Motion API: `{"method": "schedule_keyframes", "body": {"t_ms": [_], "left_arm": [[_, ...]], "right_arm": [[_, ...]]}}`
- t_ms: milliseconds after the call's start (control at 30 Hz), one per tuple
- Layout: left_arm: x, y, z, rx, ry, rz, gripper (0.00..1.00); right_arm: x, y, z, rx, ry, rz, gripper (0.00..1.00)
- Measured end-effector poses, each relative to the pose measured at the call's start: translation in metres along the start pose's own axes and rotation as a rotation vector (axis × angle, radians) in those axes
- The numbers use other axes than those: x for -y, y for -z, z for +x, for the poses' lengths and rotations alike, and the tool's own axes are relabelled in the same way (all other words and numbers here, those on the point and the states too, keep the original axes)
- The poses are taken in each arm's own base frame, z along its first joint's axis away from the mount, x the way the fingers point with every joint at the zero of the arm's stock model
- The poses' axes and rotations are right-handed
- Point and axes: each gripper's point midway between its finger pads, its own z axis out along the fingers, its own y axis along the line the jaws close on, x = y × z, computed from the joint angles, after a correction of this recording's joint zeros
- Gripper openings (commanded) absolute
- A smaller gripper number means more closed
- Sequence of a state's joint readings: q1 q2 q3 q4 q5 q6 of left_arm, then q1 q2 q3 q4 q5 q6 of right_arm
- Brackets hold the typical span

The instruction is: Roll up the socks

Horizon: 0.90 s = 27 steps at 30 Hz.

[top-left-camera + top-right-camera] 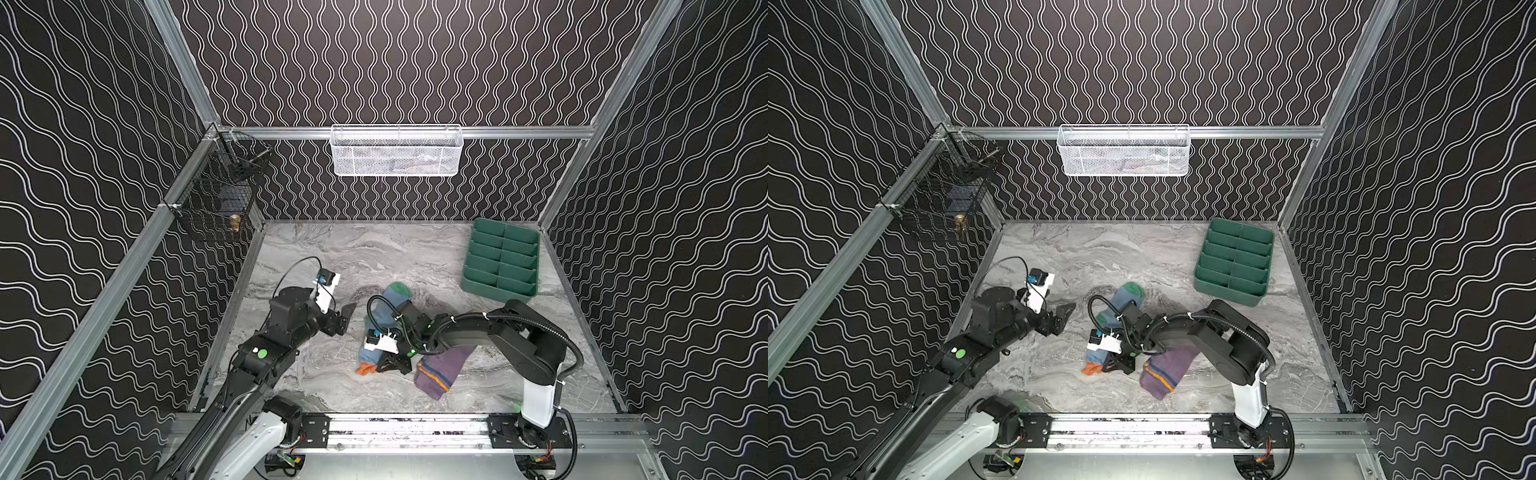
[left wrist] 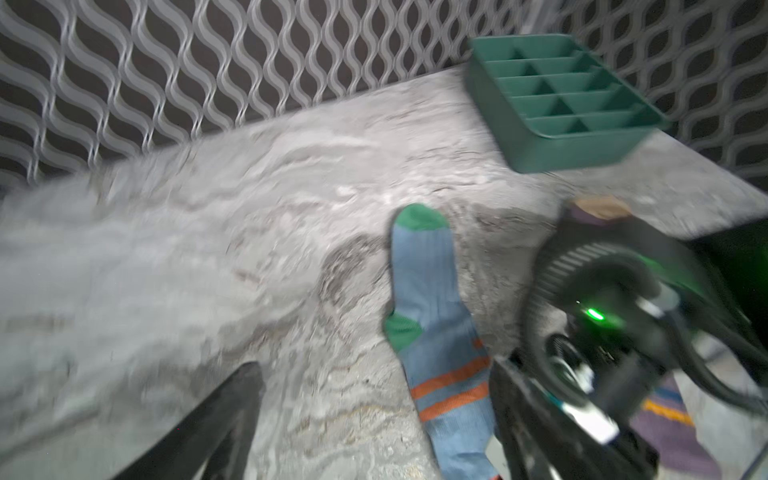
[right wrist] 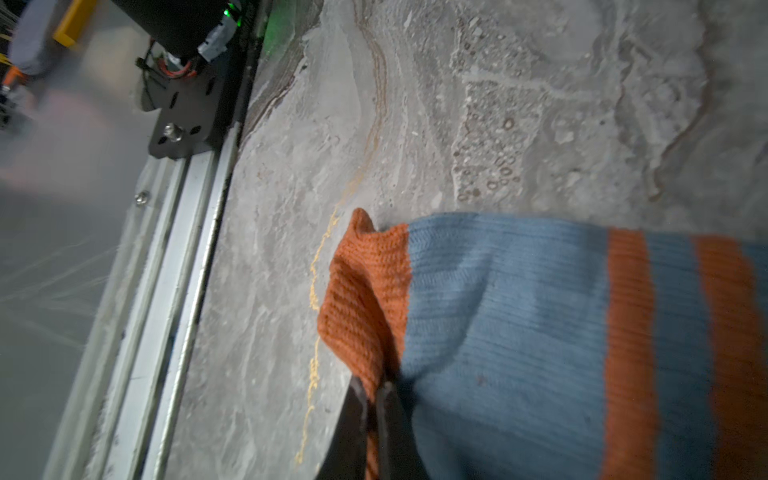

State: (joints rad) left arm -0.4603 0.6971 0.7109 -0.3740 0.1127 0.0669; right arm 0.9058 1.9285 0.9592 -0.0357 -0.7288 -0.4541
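Right pincer (image 3: pixel 376 395) pinches blue sock's (image 1: pixel 392 300) cuff (image 3: pixel 361 291); left pincer (image 1: pixel 346 318) open.
Blue sock lies mid front of the desk (image 1: pixel 324 257), green toe toward the back wall, orange cuff toward the front. Purple sock (image 1: pixel 440 370) lies just right of it, partly under the right arm. Left pincer is left of both socks, apart, holding nothing.

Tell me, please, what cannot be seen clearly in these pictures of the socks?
- purple sock: middle hidden under the right arm in both top views; blurred in the left wrist view.
- blue sock: toe end cut off by the frame edge in the right wrist view.
- white basket contents: too small, behind mesh, in both top views.
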Motion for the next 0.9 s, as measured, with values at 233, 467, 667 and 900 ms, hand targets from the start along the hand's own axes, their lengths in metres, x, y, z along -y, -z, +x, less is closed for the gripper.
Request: {"method": "schedule_keyframes", "body": {"t_ms": [233,467,667,900], "left_arm": [[0.056,0.017,-0.006,0.102,-0.372,0.235,0.77],[0.093,-0.001,0.037,-0.035,-0.667,0.367,0.75],[0.115,-0.019,0.106,-0.221,-0.934,0.415,0.74],[0.119,-0.036,0.168,-0.397,-1.064,0.441,0.74]], "right_arm": [[0.006,0.011,0.007,0.021,-0.065,-0.036,0.0],[0.016,0.015,0.006,0.028,-0.096,-0.046,0.0],[0.022,0.02,0.008,0.043,-0.101,-0.051,0.0],[0.026,0.024,0.01,0.055,-0.105,-0.058,0.0]]}}
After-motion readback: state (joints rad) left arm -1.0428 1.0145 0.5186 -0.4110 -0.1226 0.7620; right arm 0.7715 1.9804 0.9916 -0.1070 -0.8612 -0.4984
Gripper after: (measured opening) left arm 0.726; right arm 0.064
